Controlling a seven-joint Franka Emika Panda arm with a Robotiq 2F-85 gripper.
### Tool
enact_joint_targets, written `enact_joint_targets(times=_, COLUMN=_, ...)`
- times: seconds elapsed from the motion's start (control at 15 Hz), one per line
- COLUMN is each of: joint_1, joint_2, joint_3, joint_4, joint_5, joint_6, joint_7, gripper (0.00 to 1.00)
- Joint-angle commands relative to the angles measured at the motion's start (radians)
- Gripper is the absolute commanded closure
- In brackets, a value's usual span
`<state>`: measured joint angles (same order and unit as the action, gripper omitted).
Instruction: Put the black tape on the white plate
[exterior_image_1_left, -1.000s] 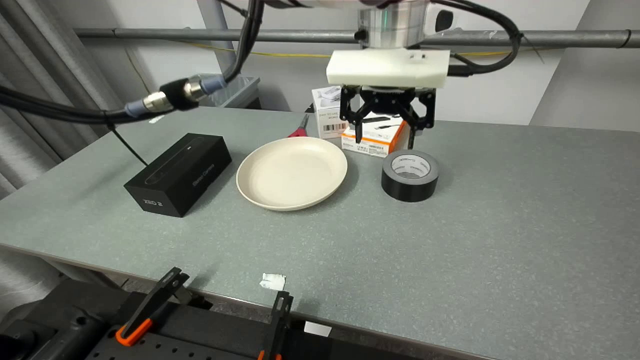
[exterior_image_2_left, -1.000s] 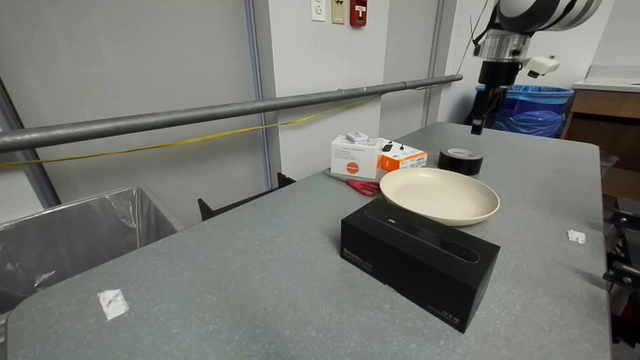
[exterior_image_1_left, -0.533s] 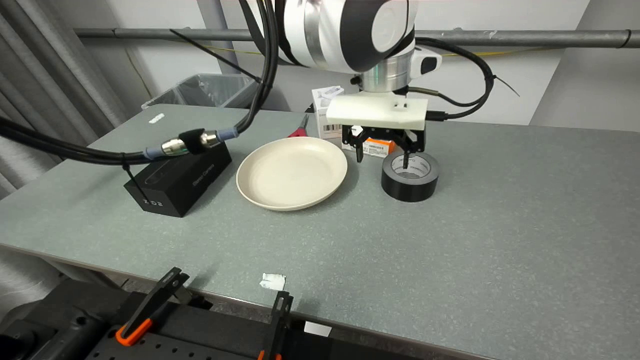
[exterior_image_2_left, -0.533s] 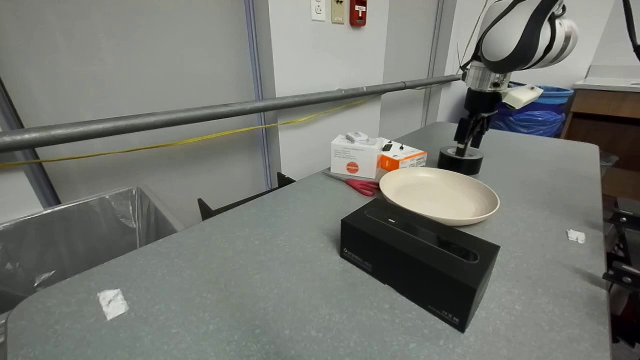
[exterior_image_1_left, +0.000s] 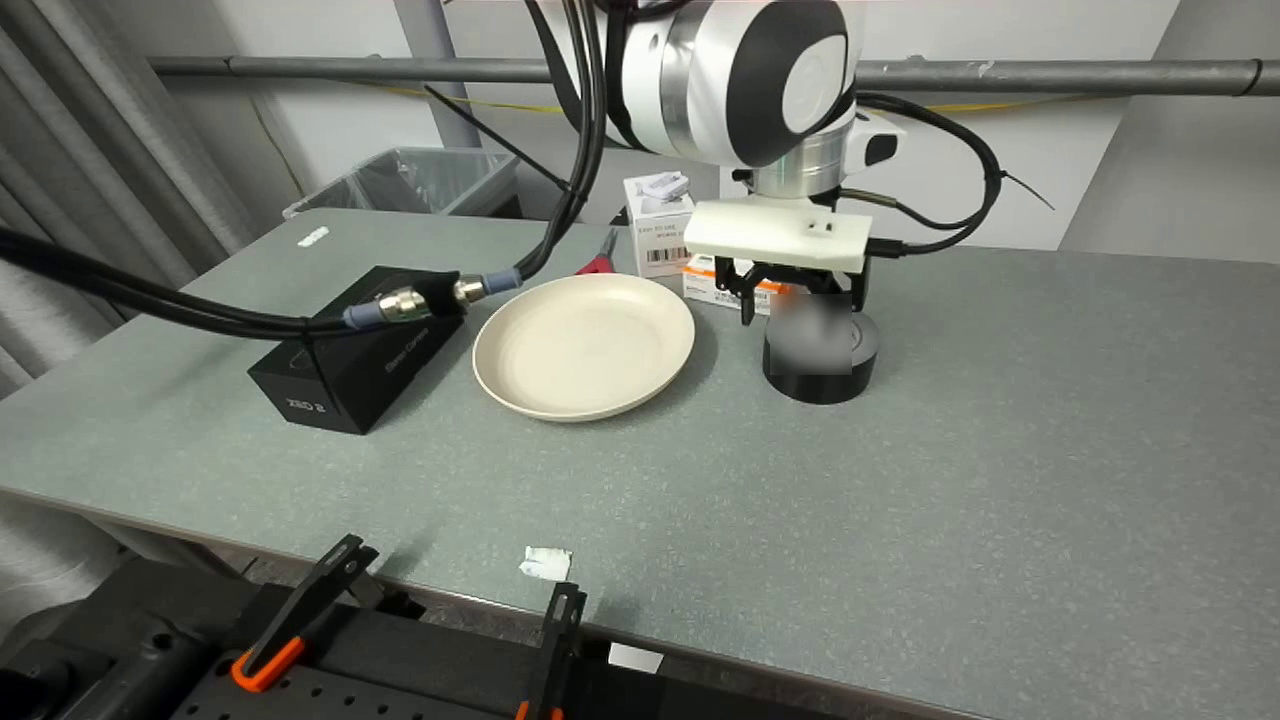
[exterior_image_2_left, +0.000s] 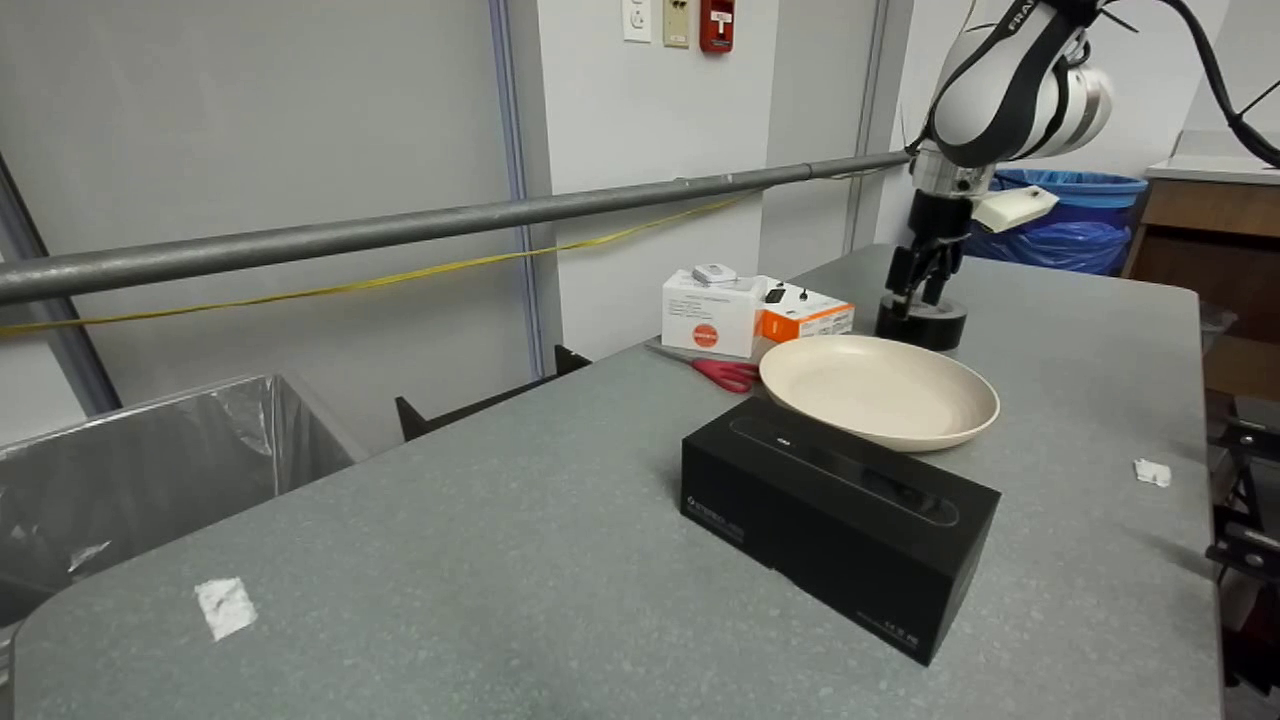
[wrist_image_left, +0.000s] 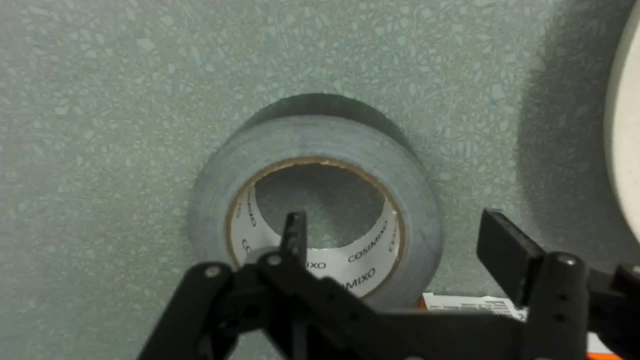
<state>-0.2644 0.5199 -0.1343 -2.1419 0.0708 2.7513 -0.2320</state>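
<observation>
The black tape roll lies flat on the table; its black side shows in an exterior view, where a gripper finger covers a little of its core. It also shows in an exterior view and, with its grey ring, in the wrist view. The gripper is open and empty. One finger is over the tape's hollow core, the other outside the ring on the plate side. Both exterior views show the gripper low at the tape. Finger depth in the core is unclear. The white plate is bare, beside the tape; its edge shows in the wrist view.
A white box and an orange-white box stand behind the plate and tape. Red scissors lie by the plate. A black box sits on the plate's far side from the tape. Arm cables hang over it.
The gripper has come down from above to the tape, then shifted slightly away from the plate over the ring. The tape and plate have not moved.
</observation>
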Motion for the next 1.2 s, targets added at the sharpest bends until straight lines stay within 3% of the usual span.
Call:
enact_joint_targets(times=0.0, joint_1=-0.055, joint_2=0.074, joint_3=0.049, joint_4=0.103, joint_5=0.040, joint_6=-0.044, joint_7=0.021, gripper=0.42)
enact_joint_targets(times=0.47, joint_1=-0.047, joint_2=0.068, joint_3=0.070, joint_4=0.123, joint_5=0.041, joint_6=-0.099, joint_7=0.059, gripper=0.95)
enact_joint_targets(times=0.73, joint_1=-0.033, joint_2=-0.058, joint_3=0.090, joint_4=0.021, joint_5=0.029, joint_6=-0.149, joint_7=0.023, gripper=0.94)
enact_joint_targets(times=1.13, joint_1=0.005, joint_2=-0.326, joint_3=0.177, joint_4=-0.249, joint_5=0.040, joint_6=-0.058, joint_7=-0.136, gripper=0.94)
